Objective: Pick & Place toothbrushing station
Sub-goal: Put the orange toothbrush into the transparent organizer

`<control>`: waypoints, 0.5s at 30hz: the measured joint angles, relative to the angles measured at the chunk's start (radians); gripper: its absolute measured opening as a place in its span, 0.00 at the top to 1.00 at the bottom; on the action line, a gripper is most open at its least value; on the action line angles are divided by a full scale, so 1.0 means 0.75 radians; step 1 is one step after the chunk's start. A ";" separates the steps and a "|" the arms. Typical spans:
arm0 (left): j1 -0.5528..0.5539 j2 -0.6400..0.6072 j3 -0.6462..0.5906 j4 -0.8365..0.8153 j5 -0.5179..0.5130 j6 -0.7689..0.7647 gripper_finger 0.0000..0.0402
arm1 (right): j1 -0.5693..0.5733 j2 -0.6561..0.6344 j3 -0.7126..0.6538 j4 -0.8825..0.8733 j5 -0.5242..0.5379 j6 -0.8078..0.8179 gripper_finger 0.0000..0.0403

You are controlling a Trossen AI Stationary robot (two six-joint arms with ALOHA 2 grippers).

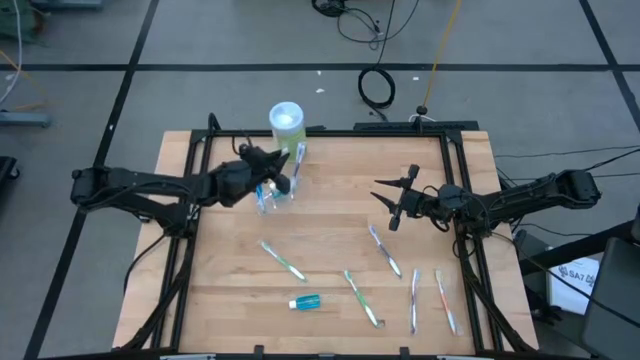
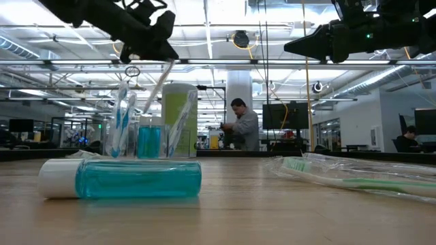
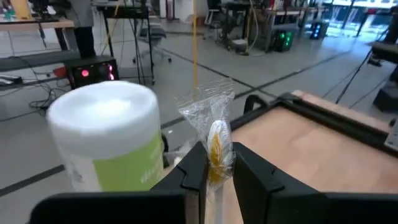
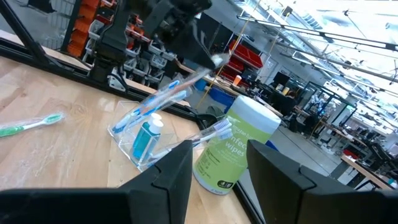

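Observation:
A small clear cup (image 1: 272, 196) stands on the wooden table near the far left and holds several toothbrushes and a blue mouthwash bottle; it also shows in the right wrist view (image 4: 144, 142). My left gripper (image 1: 278, 172) is just above the cup, shut on a wrapped toothbrush (image 3: 215, 144). My right gripper (image 1: 389, 204) hovers open and empty over the table's right middle. Several wrapped toothbrushes (image 1: 283, 260) lie flat on the near half, with a blue mouthwash bottle (image 1: 305, 302) on its side. My left gripper pinches the wrapped toothbrush between its two fingers at the yellowish head end (image 3: 216, 138), with the crinkled wrap end (image 3: 208, 102) sticking out past the fingertips. The brush (image 2: 158, 87) slants down from the fingers, and its lower end hangs just above the cup (image 4: 134, 118).
A white-and-green wipes canister (image 1: 286, 120) stands just behind the cup at the table's far edge. A black frame (image 1: 330, 131) runs round the table. More toothbrushes lie at the near right (image 1: 414, 298) and near middle (image 1: 363, 298). A person (image 2: 243, 126) stands in the room beyond.

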 joint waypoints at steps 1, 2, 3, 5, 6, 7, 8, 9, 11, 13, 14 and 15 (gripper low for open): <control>-0.021 -0.019 -0.008 -0.001 -0.025 0.005 0.86 | 0.000 0.000 0.000 0.000 0.000 0.000 0.64; -0.042 -0.039 -0.009 0.011 -0.051 0.012 0.86 | 0.000 0.000 0.000 0.000 0.000 0.000 0.64; -0.063 -0.057 -0.011 0.022 -0.075 0.018 0.86 | 0.000 0.000 0.000 0.000 0.000 0.000 0.64; -0.114 -0.090 -0.027 -0.006 -0.126 0.024 0.86 | 0.000 0.000 0.000 0.000 0.000 0.000 0.64; -0.139 -0.100 -0.030 -0.029 -0.156 0.033 0.86 | 0.000 0.000 0.000 0.000 0.000 0.000 0.64; -0.164 -0.110 -0.030 -0.048 -0.191 0.046 0.86 | 0.000 0.000 0.000 -0.001 0.000 -0.001 0.64; -0.187 -0.122 -0.030 -0.066 -0.242 0.056 0.86 | 0.000 0.000 0.000 -0.001 0.000 0.000 0.64; -0.209 -0.136 -0.030 -0.091 -0.300 0.056 0.86 | 0.000 0.000 0.000 0.000 0.000 0.000 0.64; -0.245 -0.159 -0.030 -0.162 -0.399 0.028 0.86 | 0.000 0.000 0.000 0.000 0.000 0.000 0.64; -0.263 -0.159 -0.030 -0.225 -0.453 -0.033 0.86 | 0.000 0.000 0.000 0.000 0.000 0.000 0.64; -0.269 -0.157 -0.032 -0.254 -0.468 -0.069 0.86 | 0.000 0.000 0.000 0.000 0.000 0.000 0.64; -0.276 -0.157 -0.043 -0.266 -0.481 -0.104 0.86 | 0.000 0.000 0.000 0.000 0.000 0.000 0.64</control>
